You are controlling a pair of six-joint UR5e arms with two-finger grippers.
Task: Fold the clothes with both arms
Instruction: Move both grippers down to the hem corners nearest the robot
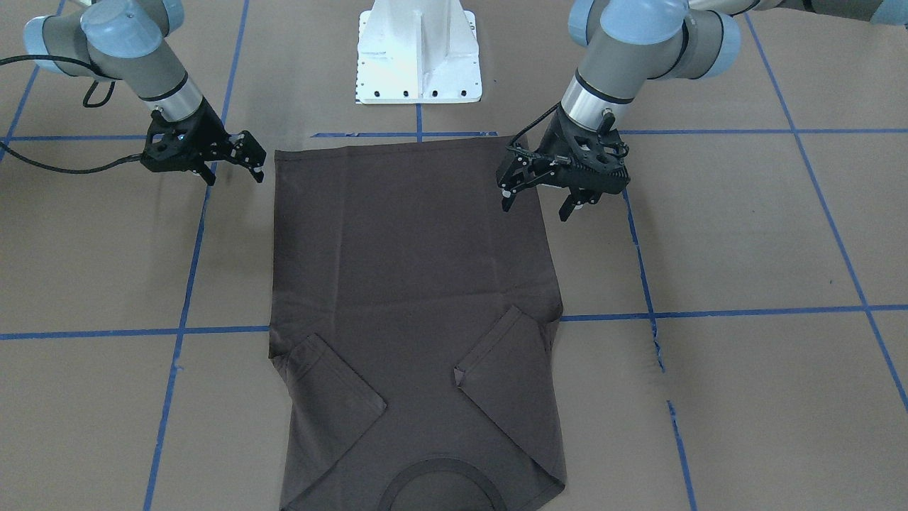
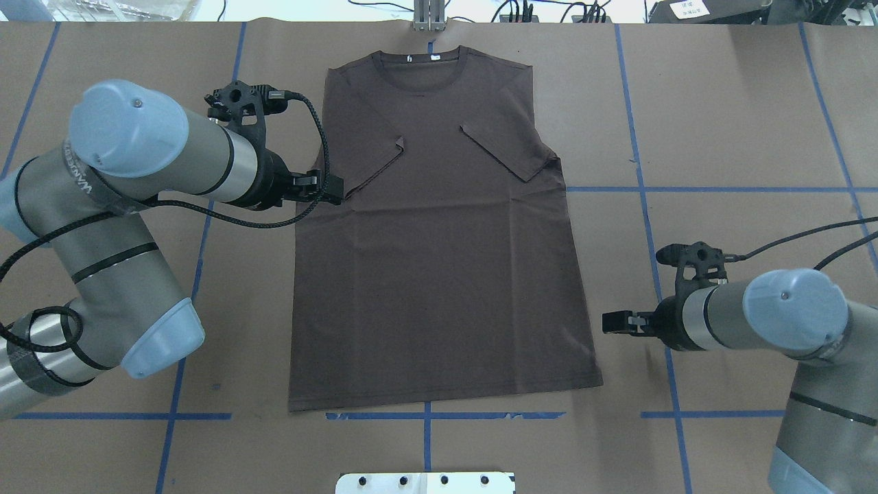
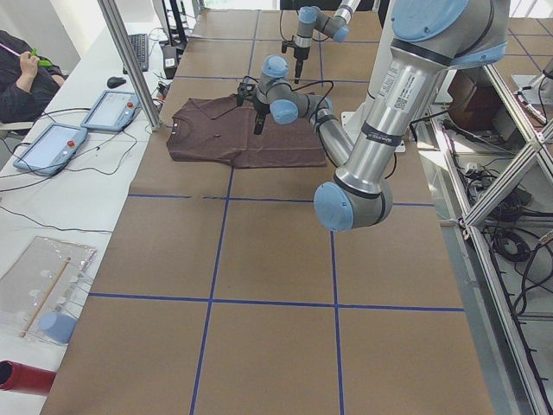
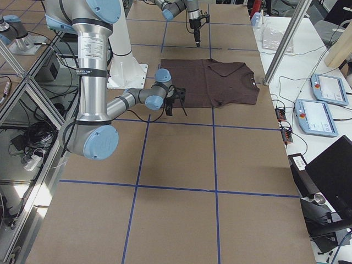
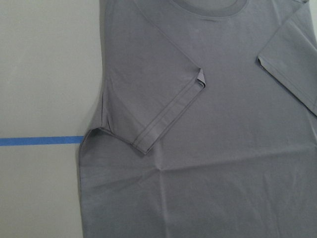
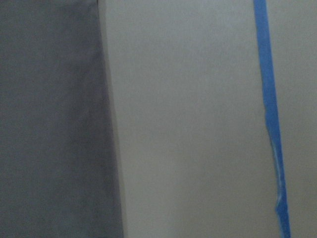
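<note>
Collar [image 1: 440,463] of the T-shirt [image 1: 411,270] runs off the front view's bottom edge, and we cannot make out any chest print. The shirt lies flat on the desk [image 1: 745,234], both sleeves folded inward. Its side edge by one sleeve lies under the spread jaws of the left arm [image 1: 621,64]. The opposite edge, near the hem, lies just beside the spread jaws of the right arm [image 1: 135,64].
</note>
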